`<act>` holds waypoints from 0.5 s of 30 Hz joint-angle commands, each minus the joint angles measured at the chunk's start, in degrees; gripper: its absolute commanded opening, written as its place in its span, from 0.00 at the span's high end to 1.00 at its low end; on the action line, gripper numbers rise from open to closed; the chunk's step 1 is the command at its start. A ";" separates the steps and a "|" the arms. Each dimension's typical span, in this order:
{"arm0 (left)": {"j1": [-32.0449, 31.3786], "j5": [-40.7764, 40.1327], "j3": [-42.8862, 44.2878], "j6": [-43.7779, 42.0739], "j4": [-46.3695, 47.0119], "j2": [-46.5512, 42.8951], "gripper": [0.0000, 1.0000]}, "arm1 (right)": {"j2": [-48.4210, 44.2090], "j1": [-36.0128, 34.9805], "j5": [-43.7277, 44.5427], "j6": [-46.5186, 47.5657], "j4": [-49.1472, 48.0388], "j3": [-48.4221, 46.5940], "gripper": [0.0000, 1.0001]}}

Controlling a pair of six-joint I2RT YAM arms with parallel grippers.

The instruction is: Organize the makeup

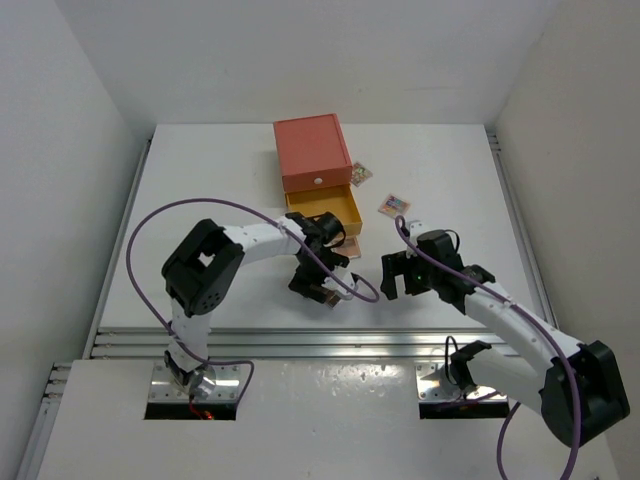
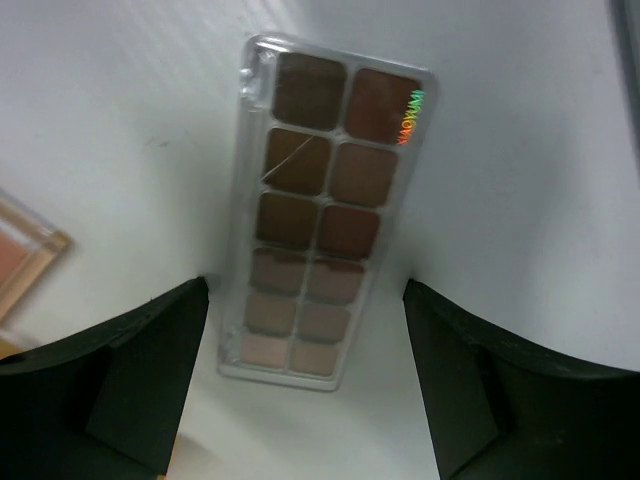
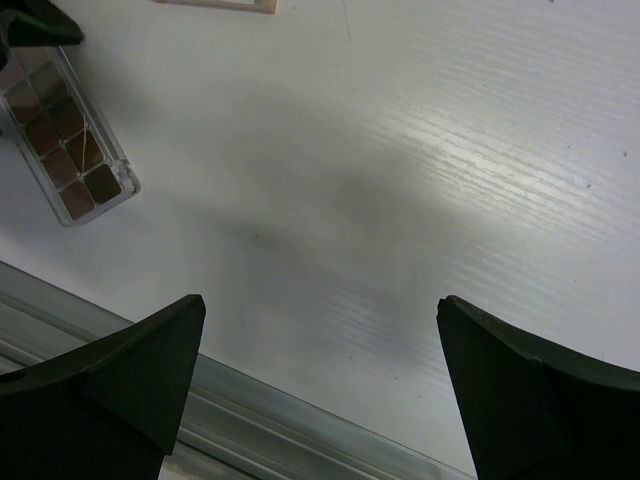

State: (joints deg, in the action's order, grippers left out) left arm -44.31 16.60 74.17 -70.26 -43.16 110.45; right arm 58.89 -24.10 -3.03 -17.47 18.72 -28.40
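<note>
A long clear palette (image 2: 315,215) with brown and pinkish pans lies flat on the white table. My left gripper (image 2: 305,290) is open and hovers over it, one finger on each side of its near end, not touching. In the top view my left gripper (image 1: 318,280) covers most of the palette. The palette also shows in the right wrist view (image 3: 65,130). My right gripper (image 1: 400,275) is open and empty above bare table to the right (image 3: 320,305). Two small square palettes (image 1: 360,174) (image 1: 394,205) lie right of the box. No sticks or brushes show.
The orange-red box (image 1: 312,150) stands at the back with its yellow drawer (image 1: 322,208) pulled open. A pinkish flat item (image 1: 350,245) lies at the drawer's front right corner, seen also in the left wrist view (image 2: 25,255). A metal rail (image 3: 300,420) runs along the table's near edge.
</note>
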 commanded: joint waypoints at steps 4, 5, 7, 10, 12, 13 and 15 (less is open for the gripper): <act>-0.69 0.98 -0.24 -1.28 0.44 3.63 0.16 | -0.62 0.89 -0.14 0.69 0.97 -0.51 0.01; -0.69 0.98 -1.04 -1.28 0.44 3.63 0.18 | -0.62 1.33 0.04 0.51 1.05 -0.51 0.01; -1.29 0.98 -2.88 -1.28 1.14 3.63 0.33 | -0.62 1.77 0.13 0.34 0.79 -0.60 0.01; -1.92 0.98 -3.51 0.03 1.76 3.63 0.67 | -0.27 2.74 0.56 -0.63 0.79 -1.39 0.01; -1.92 0.98 -3.51 1.35 1.76 3.63 0.80 | 0.69 4.22 0.74 -1.42 1.23 -2.00 0.01; -2.44 0.98 -2.81 3.18 1.76 3.11 0.90 | 0.96 4.58 0.74 -1.42 1.58 -3.66 0.01; -2.44 0.98 -1.32 6.79 1.76 2.32 0.95 | 2.89 5.73 0.74 -1.77 2.90 -5.79 0.01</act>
State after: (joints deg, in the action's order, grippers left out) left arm -45.28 16.51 73.80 -67.46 -42.98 111.00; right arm 60.18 -19.75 -2.96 -18.09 21.21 -29.58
